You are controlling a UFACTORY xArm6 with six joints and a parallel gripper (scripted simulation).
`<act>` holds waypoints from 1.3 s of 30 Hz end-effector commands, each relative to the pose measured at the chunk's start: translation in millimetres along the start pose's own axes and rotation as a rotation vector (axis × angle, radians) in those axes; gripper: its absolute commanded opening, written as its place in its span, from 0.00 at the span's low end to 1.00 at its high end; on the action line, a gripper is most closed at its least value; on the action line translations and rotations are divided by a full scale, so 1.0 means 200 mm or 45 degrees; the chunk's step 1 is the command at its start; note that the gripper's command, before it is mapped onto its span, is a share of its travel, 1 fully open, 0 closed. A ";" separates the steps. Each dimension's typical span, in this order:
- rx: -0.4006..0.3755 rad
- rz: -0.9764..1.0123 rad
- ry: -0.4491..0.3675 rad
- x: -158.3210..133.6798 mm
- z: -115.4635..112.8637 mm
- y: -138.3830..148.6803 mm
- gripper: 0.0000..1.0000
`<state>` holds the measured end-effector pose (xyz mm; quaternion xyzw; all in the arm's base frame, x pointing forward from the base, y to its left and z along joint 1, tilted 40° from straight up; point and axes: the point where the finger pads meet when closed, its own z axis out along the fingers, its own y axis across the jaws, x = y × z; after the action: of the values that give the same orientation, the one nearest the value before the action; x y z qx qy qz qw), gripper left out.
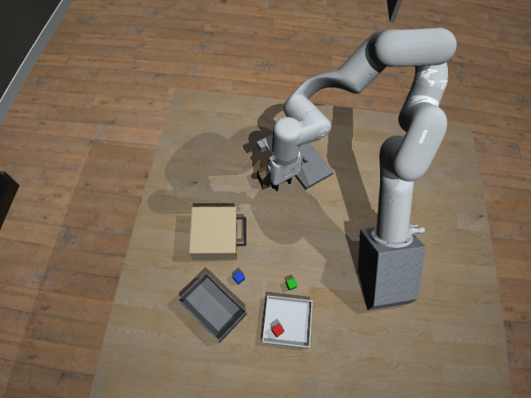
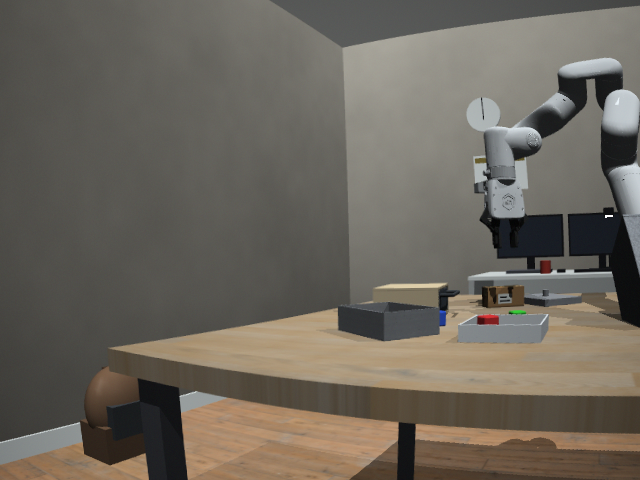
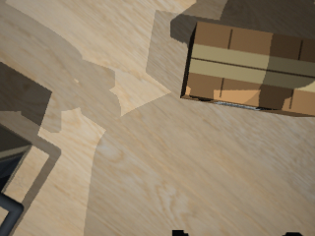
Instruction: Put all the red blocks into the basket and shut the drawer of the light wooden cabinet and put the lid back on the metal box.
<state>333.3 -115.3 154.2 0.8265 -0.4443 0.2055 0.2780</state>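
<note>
A red block (image 1: 277,329) lies inside the white basket (image 1: 286,321) at the front of the table; it also shows in the side view (image 2: 487,319). The dark metal box (image 1: 211,306) stands open and looks empty. Its flat grey lid (image 1: 314,169) with a knob lies on the table at the back. The light wooden cabinet (image 1: 212,231) has its dark handle (image 1: 242,231) facing right. My gripper (image 1: 280,185) (image 2: 505,238) hangs high above the table, beside the lid and over a brown cardboard box (image 3: 251,69). Its fingers are partly open and empty.
A blue block (image 1: 238,277) and a green block (image 1: 291,283) lie on the table between the cabinet and the basket. The cardboard box (image 2: 502,296) stands left of the lid (image 2: 552,298). The arm's base (image 1: 391,274) stands at the right.
</note>
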 end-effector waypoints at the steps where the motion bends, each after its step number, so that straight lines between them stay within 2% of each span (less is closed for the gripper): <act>1: 0.023 -0.005 0.008 0.16 -0.02 0.31 0.48; 9: 0.023 -0.005 0.008 0.40 -0.03 0.78 0.48; 11: 0.023 -0.005 0.008 0.40 -0.03 0.78 0.48; 12: 0.023 -0.005 0.008 0.48 -0.05 0.93 0.48; 28: 0.023 -0.005 0.008 0.48 -0.05 0.93 0.48; 29: 0.023 -0.005 0.008 0.48 -0.05 0.93 0.44; 39: 0.023 -0.005 0.008 0.48 -0.05 0.93 0.44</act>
<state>223.1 -252.5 268.0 0.8295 -0.4400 0.2100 0.2723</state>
